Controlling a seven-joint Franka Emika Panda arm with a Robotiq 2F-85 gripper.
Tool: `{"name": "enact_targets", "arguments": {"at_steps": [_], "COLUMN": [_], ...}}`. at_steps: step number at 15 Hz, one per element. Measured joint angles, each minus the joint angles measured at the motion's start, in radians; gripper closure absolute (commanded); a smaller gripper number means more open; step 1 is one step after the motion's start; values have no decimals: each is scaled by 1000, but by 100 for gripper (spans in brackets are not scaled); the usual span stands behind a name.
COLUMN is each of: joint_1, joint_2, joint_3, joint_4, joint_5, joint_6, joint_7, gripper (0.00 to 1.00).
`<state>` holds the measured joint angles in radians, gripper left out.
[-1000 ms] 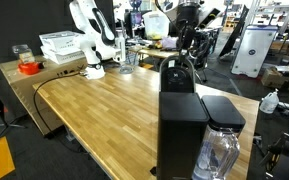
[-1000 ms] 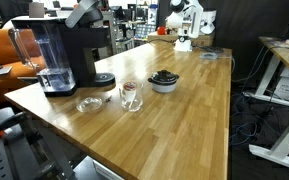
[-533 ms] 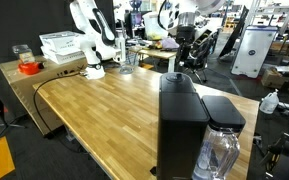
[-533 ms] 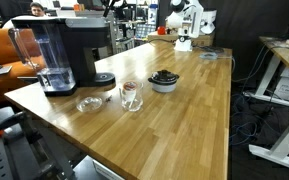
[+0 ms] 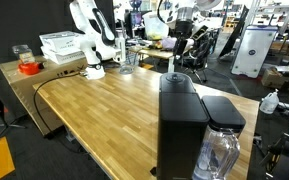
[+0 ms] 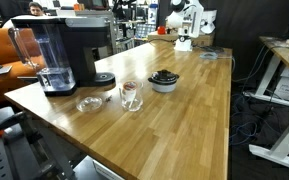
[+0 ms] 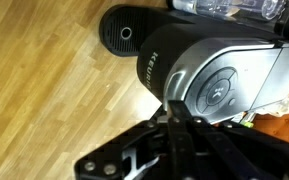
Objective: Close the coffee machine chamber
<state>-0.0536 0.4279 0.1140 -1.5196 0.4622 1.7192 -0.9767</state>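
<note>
Exterior view from behind: one coffee machine (image 5: 182, 125) stands at the near end of the table (image 5: 99, 110), close to that edge, with one water tank (image 5: 222, 150) touching its side. Its chamber (image 5: 176, 82) tops the body. The gripper (image 5: 176, 62) hangs just above it, apart from it. The long plank surface behind is open as far as one white arm (image 5: 88, 40) and one basket (image 5: 62, 44) at the far end. Exterior view from the side: the machine sits at a table corner; the head lies level, with no gap seen. In front of it are one glass (image 6: 131, 96), one small dish (image 6: 88, 103) and one bowl (image 6: 164, 81), all apart from each other — wide bare wood beyond them. Wrist view: the silver-ringed emblem faces the camera and one round drip tray (image 7: 124, 33) shows beyond the chamber. The fingers are a dark mass, and they are together.
</note>
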Motion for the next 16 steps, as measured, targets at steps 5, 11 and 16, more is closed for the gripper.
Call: {"name": "enact_targets", "arguments": {"at_steps": [5,11,16], "joint_1": [10,55,105], "joint_2": [-127,-374,-528], "joint_3": [-16,-17,-15], "joint_4": [-60,-300,-492], "joint_5": [-165,-336,-326], "joint_6": [37,47,72], "joint_7": [118,308,394], "gripper": [96,81,61]}}
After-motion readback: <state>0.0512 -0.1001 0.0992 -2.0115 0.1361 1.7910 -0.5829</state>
